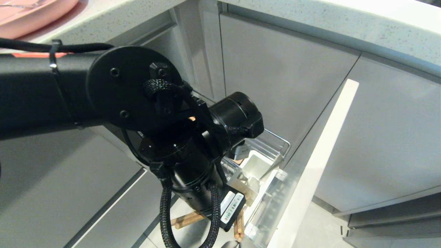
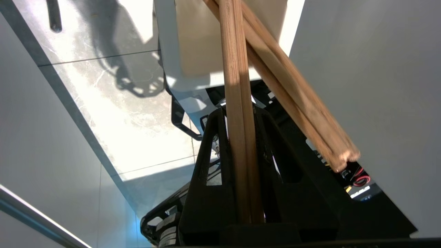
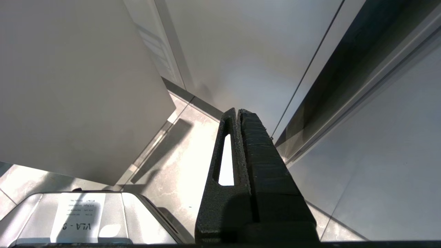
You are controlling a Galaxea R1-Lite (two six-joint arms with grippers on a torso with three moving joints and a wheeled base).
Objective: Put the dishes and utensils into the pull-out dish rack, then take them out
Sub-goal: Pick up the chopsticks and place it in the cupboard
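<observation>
Right, my left hand clamps the chopsticks over the pull-out dish rack; the loose, crossed ones could slip free.

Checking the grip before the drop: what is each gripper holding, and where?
The left gripper clamps the wooden chopsticks partway along their length. The right gripper holds nothing.

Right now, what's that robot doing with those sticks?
The robot's left gripper is clamped on wooden chopsticks, with more chopsticks leaning loose beside them. Its arm reaches down over the pull-out dish rack, which stands open below the counter, by the white utensil box. A pink plate waits on the counter. The right gripper is shut and empty, held out level well above the floor.
</observation>
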